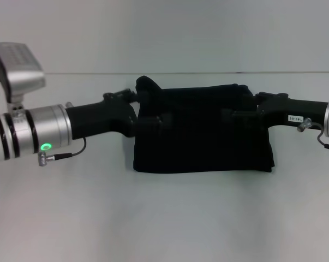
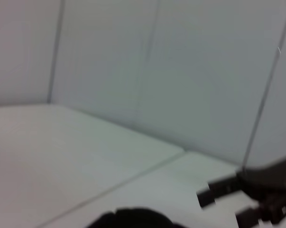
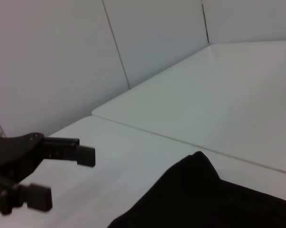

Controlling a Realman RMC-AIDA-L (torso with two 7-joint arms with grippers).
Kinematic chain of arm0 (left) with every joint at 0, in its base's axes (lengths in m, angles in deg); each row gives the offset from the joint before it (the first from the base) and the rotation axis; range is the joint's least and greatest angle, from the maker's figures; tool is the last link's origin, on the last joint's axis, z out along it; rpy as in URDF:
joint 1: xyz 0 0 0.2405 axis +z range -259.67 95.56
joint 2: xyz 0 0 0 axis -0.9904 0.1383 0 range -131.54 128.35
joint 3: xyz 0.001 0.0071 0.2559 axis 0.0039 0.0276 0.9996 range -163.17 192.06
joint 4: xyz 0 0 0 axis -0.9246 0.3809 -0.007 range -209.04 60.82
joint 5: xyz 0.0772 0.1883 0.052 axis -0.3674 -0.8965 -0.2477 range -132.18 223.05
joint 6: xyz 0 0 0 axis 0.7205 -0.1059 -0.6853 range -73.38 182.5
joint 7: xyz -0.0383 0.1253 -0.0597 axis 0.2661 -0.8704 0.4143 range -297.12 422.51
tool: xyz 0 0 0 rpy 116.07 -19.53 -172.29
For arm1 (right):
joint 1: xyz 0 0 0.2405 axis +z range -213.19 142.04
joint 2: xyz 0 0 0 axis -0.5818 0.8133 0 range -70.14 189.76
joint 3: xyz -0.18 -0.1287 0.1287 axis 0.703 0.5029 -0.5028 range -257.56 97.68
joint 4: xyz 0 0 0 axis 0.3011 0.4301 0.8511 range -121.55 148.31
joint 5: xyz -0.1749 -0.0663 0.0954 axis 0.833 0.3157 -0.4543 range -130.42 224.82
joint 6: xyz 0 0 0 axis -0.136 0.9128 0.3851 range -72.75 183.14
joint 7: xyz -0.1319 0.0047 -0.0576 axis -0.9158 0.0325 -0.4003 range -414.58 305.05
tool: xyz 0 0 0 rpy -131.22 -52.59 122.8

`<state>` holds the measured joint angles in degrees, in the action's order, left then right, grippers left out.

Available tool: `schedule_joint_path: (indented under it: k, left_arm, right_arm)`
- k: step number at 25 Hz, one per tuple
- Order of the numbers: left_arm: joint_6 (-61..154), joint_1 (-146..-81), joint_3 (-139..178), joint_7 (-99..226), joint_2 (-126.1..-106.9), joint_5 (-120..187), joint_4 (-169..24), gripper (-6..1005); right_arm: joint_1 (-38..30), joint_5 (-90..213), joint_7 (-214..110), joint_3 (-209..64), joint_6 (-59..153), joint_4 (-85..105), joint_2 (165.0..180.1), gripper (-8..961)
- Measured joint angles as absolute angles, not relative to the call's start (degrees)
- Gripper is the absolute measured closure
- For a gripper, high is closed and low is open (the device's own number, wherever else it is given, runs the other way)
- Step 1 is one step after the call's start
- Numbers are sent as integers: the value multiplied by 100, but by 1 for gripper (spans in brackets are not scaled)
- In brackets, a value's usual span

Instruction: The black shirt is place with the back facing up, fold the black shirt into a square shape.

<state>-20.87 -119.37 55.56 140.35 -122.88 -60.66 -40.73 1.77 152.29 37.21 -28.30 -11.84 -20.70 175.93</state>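
Observation:
The black shirt [image 1: 202, 131] lies folded into a wide rectangle in the middle of the white table [image 1: 164, 218], with a small bump of cloth raised at its far left corner. My left gripper [image 1: 152, 117] hovers over the shirt's left edge. The right wrist view shows this left gripper [image 3: 71, 178] open, with bare table between its fingers. My right gripper [image 1: 236, 113] is over the shirt's right edge. In the left wrist view this right gripper [image 2: 218, 209] is also open and holds nothing. A corner of the shirt [image 3: 199, 190] shows in the right wrist view.
A grey camera block [image 1: 17, 68] sits on my left forearm at the far left. A pale wall [image 1: 164, 33] rises behind the table's far edge. Bare tabletop lies in front of the shirt and on both sides.

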Motion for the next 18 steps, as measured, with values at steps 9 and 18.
schedule_joint_path:
  k: [9, 18]
  left_arm:
    - [-1217, -12236, 6471, 14111, -12318, -6432, -4057, 82]
    - [-1269, -12289, 6536, 14273, -12338, -6434, -4069, 81]
  right_arm:
    - [177, 15351, 3742, -2827, -1287, -2149, 17482, 37]
    - [125, 15363, 3744, -2827, -1288, -2132, 17459, 45]
